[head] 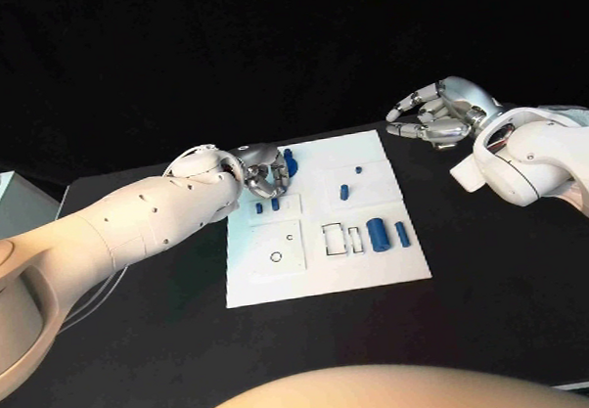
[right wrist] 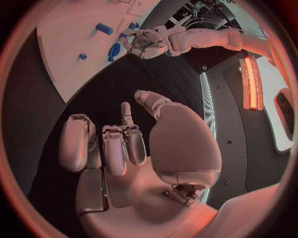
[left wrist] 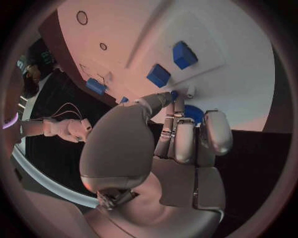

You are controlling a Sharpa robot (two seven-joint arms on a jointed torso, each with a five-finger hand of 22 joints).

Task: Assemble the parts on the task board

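Board position: task board (head: 323, 270) lies mid-worktop (head: 502, 290), its near half bare of hands.
Left hand: left hand (head: 263, 171) sits over the board's far left corner, fingers curled down at a blue part (head: 290, 158). It most likely grips that part; the left wrist view shows blue (left wrist: 192, 113) just past the fingertips (left wrist: 179, 101).
Right hand: right hand (head: 435, 115) is clenched on nothing, raised off the board's far right corner, well apart from every part.
Parts at rest: two short blue blocks (head: 266, 206) just beside the left hand; a small peg (head: 343, 192) mid-board; two blue cylinders (head: 388, 233) lying beside a rectangular recess (head: 334, 238); a ring-shaped socket (head: 277, 257) near the left edge.
Step judged: pickup of the corner part, early in the assembly.
Advice: confirm a firm pinch before you lift. Raise straight up, so the neighbouring blocks stay undisturbed.
Risk: a loose hold may tip the part or roll it off the board edge.
Right arm: keep it clear until the part is seated.
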